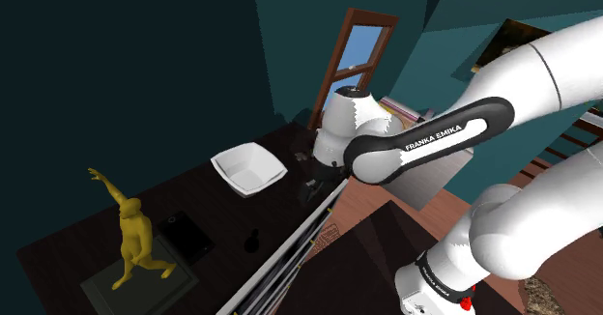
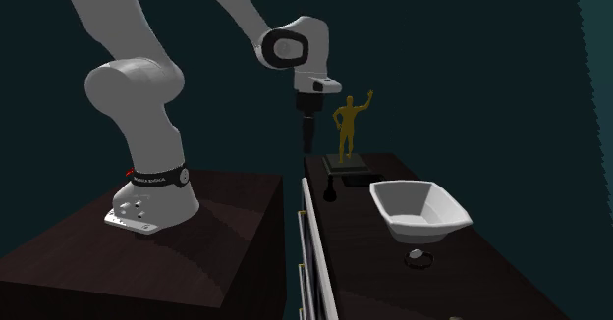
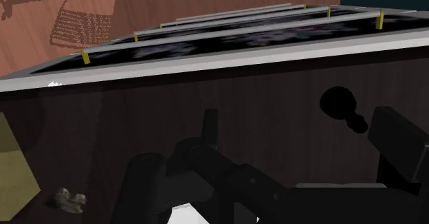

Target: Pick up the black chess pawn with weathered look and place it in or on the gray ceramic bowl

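Note:
The black pawn [image 1: 252,240] stands upright on the dark wooden table, close to its near edge. The second exterior view has the pawn [image 2: 330,192] in front of a statue's base. A pale grey, square-sided bowl [image 1: 249,168] rests on the same table, a short way from the pawn. In the second exterior view the bowl [image 2: 417,210] lies nearer that camera than the pawn. My gripper [image 2: 305,143] hangs point-down above the table's edge, well above the pawn and holding nothing. It is also apart from the bowl [image 1: 311,186]. The wrist view has the pawn [image 3: 342,106] ahead and off to one side.
A gold statue of a man [image 1: 135,231] stands on a dark base beyond the pawn. Between them lies a flat black block [image 1: 186,234]. A small crumpled thing [image 2: 417,259] sits past the bowl. Drawer fronts with pale rails [image 2: 312,249] run under the table's edge. My stand [image 2: 147,240] is beside it.

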Motion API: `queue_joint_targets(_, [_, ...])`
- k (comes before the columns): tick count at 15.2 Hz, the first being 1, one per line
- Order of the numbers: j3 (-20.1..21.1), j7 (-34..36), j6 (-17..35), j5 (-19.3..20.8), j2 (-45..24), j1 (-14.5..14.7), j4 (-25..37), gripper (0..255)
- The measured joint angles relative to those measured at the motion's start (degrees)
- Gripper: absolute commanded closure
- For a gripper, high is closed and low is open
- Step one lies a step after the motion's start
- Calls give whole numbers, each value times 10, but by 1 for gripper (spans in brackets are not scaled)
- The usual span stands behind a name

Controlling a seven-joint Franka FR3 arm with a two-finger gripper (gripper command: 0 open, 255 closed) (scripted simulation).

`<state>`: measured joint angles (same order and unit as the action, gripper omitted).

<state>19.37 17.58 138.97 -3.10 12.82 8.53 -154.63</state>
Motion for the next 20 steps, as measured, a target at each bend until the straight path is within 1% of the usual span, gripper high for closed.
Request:
queue_joint_targets(3, [20,42,58,37,-68,-4,19,0])
queue_joint_targets(6, [33,109,110,106,-151,-2,52,0])
queue_joint_targets(8, [27,153,139,157,-198,6,71,0])
queue_joint_targets(11, [5,225,166,235,-271,40,117,0])
queue_joint_targets(14, [-32,286,193,303,-347,86,170,0])
queue_joint_targets(16, [-47,306,202,323,-373,105,188,0])
queue_joint_targets(20, [-69,327,221,348,-408,124,206,0])
